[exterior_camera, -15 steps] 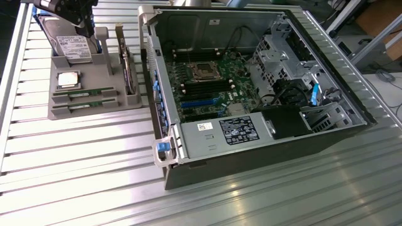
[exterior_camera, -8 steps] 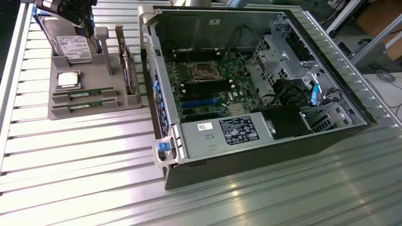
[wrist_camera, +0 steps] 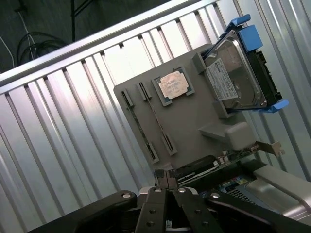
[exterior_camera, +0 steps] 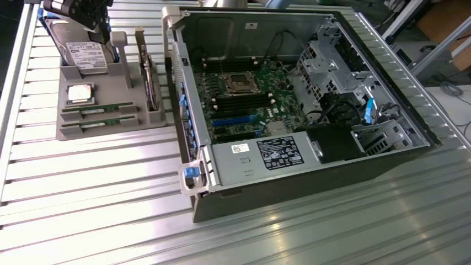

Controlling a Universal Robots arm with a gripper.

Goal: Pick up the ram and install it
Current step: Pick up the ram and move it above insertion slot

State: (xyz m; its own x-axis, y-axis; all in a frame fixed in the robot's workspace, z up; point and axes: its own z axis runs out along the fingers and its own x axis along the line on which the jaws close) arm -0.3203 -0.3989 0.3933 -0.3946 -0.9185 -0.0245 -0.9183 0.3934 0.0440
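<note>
Look first at the big ribbed metal table [exterior_camera: 88,221]. On it, in the middle and right of the exterior view, the open computer case [exterior_camera: 257,201] lay on its side with its green board facing up. Just beside the case, in the upper left of the frame, sat the gray tray [exterior_camera: 110,91] that held the spare parts.

At the top end of the tray the hard drive [exterior_camera: 85,55] leaned in its stand. The gripper [wrist_camera: 164,179] hung above that top end, at the very upper left of the exterior view. In the wrist view you could see its jaws squeezed together with nothing between them. It touched nothing.

Below the hard drive in the frame, the square silver chip [exterior_camera: 79,93] lay flat in its pocket. Below that, at the bottom end of the tray, was the ram [exterior_camera: 99,109]. A second stick just like it [exterior_camera: 99,122] lay close beside it, a little lower in the frame. Both were thin green sticks in their slots.

Here is what mattered for you. The ram lay well apart from the jaws, down the frame from them, with the hard drive and the silver chip in between. Each stick's long side ran across the frame, from the exterior view's left to its right, along the tray's bottom edge. Neither stick had left the tray.
</note>
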